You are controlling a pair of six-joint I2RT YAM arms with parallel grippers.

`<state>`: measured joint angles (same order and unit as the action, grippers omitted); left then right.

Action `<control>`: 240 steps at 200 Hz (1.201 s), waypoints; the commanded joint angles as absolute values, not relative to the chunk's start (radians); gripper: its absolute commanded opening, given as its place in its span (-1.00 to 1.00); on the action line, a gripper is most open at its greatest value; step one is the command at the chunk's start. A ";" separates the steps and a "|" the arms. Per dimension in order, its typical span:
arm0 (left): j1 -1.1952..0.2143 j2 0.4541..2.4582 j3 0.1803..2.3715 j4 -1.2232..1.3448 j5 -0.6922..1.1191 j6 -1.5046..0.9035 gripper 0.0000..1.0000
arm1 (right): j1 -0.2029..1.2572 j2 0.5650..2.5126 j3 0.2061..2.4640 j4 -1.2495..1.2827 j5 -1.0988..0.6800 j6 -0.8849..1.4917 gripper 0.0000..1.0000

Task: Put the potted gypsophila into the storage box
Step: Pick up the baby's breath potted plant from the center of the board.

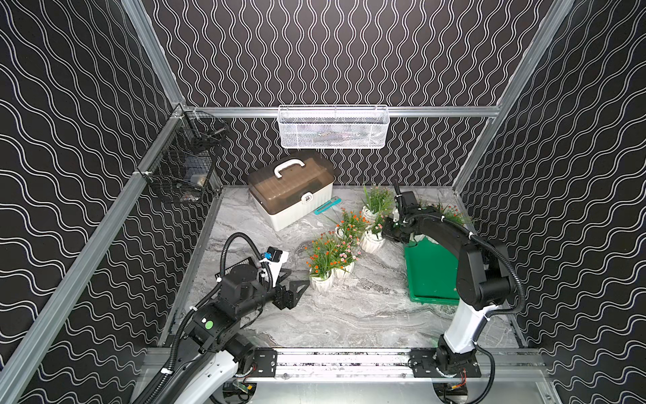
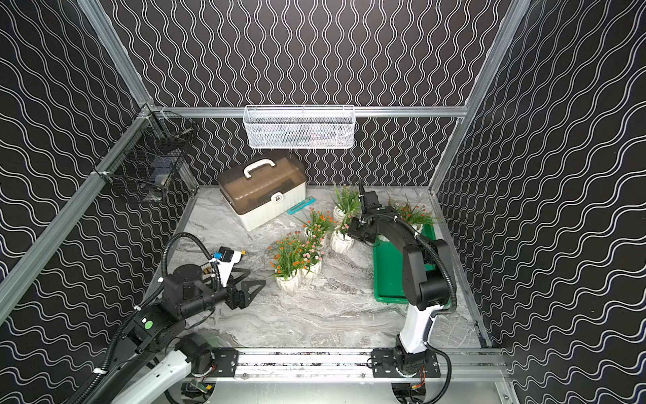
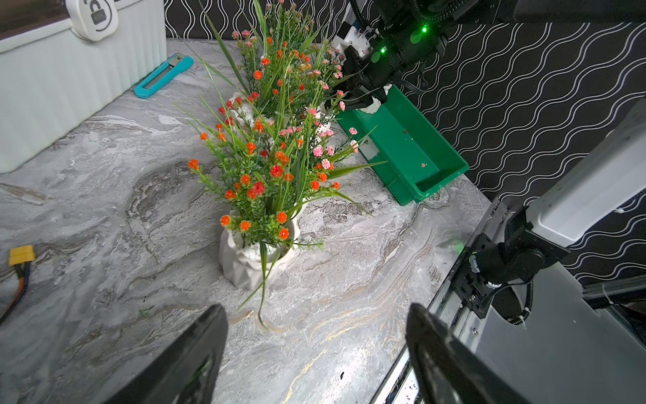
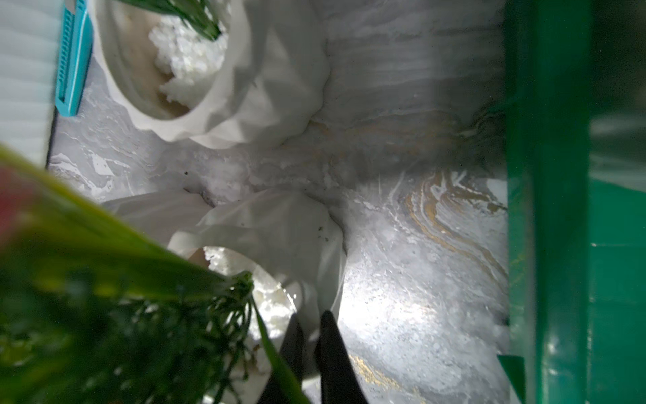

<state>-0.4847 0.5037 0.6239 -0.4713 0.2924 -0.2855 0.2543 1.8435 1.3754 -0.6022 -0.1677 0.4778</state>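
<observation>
Left arm (image 1: 244,293): black joint housings, white lower link, round green dot (image 1: 208,324) on one joint, black corrugated conduit (image 1: 176,344), white zip ties. Right arm (image 1: 472,276): same black-and-white build, conduit alongside, small green lights (image 3: 424,29) near the wrist. Black screwed base plates (image 1: 264,362). Left gripper (image 3: 314,311): flat black fingers (image 3: 195,356).

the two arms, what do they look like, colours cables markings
Both arms are black at the joints with a white lower link: left arm, right arm. A black corrugated cable hose loops along each. The left arm carries a round green dot. The left gripper and right gripper have black tapering fingers.
</observation>
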 commanded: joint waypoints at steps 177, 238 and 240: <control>-0.484 0.447 0.612 -0.430 0.312 -0.267 0.67 | 0.256 1.431 1.293 -0.708 -0.130 0.492 -1.00; -0.483 0.425 0.602 -0.404 0.354 -0.262 0.68 | 0.257 1.297 1.275 -0.753 -0.092 0.503 -1.00; -0.484 0.423 0.601 -0.401 0.355 -0.262 0.68 | 0.257 1.293 1.275 -0.754 -0.091 0.504 -1.00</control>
